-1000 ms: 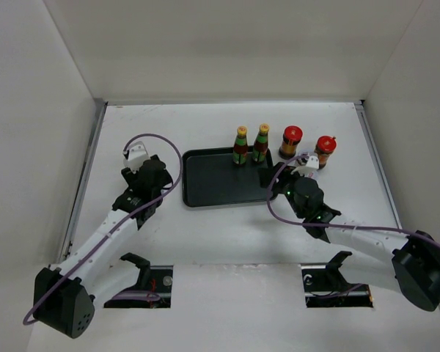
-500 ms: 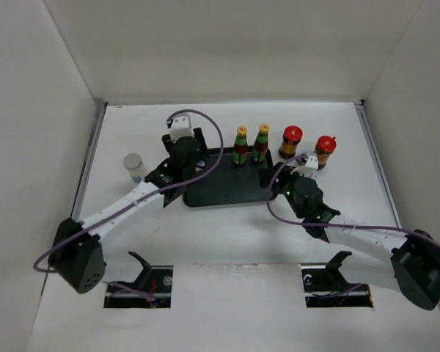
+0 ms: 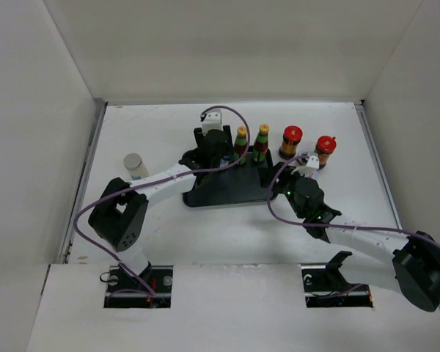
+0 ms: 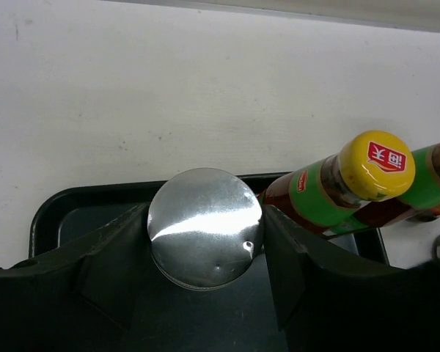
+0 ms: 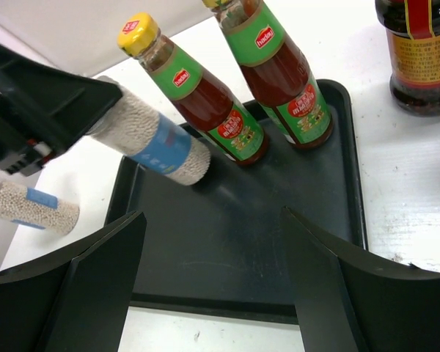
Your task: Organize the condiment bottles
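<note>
- white table [image 3: 227, 231]: everything sits on this, walls on three sides
- black tray [image 3: 235, 189]: middle of the table, a bit toward the back. Both claws are over it
- left claw [image 4: 205, 246]: reached across from the left to the tray's far-left part, and it's clamped on a silver-topped blue-banded cylinder [image 5: 150, 143]. From the wrist cam you can see one finger on each side of the shiny lid
- right claw [image 5: 211, 216]: hanging over the near right part of the tray, fingers spread wide, nothing between them
- yellow-capped bottles [image 3: 240, 144]: two slim ones with green labels, upright side by side along the tray's far edge. The held cylinder has its bottom end down at the tray floor, just beside the left one. Can't tell if it's actually touching the tray
- red-capped brown bottles [image 3: 291, 141]: two squat ones off the tray, on the table by its far right corner
- second cylinder [image 3: 135, 166]: same silver top, standing alone on the table, well left of the tray
</note>
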`<action>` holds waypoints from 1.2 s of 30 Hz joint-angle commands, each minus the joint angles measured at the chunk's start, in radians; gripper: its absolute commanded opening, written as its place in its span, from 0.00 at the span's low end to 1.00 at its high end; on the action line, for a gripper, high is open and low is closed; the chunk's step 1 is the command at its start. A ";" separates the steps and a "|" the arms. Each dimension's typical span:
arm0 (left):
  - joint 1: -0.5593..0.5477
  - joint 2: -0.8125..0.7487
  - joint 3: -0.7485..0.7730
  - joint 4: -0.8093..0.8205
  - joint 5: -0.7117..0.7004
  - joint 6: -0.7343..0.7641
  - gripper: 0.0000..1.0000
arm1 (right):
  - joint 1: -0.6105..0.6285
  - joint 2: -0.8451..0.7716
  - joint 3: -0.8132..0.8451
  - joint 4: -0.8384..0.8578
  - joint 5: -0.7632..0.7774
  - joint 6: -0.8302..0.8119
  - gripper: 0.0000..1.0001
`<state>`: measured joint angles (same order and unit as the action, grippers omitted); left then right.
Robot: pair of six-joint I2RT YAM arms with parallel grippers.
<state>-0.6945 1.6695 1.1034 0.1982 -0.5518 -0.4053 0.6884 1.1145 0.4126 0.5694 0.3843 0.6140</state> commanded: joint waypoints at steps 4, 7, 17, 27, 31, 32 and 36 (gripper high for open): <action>0.002 0.018 0.069 0.148 -0.030 0.016 0.39 | 0.006 -0.031 0.014 0.053 -0.002 -0.006 0.80; 0.006 0.035 0.065 0.168 -0.030 0.016 0.40 | 0.006 -0.024 0.015 0.055 -0.005 -0.002 0.80; -0.001 0.027 0.035 0.205 -0.086 0.056 0.75 | 0.006 -0.009 0.020 0.060 0.002 -0.007 0.80; 0.003 -0.161 -0.105 0.182 -0.128 0.077 0.87 | 0.009 -0.024 0.018 0.060 0.010 -0.014 0.81; 0.080 -0.353 -0.244 0.031 -0.207 0.005 0.83 | 0.009 -0.013 0.025 0.053 0.002 -0.014 0.81; 0.103 -0.385 -0.264 -0.012 -0.221 -0.016 0.82 | 0.010 -0.010 0.025 0.056 0.004 -0.014 0.81; 0.230 -0.571 -0.353 -0.204 -0.258 -0.098 0.83 | 0.012 0.011 0.034 0.053 -0.002 -0.013 0.81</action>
<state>-0.5278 1.1988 0.8017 0.1532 -0.7387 -0.4248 0.6888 1.1156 0.4126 0.5697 0.3843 0.6060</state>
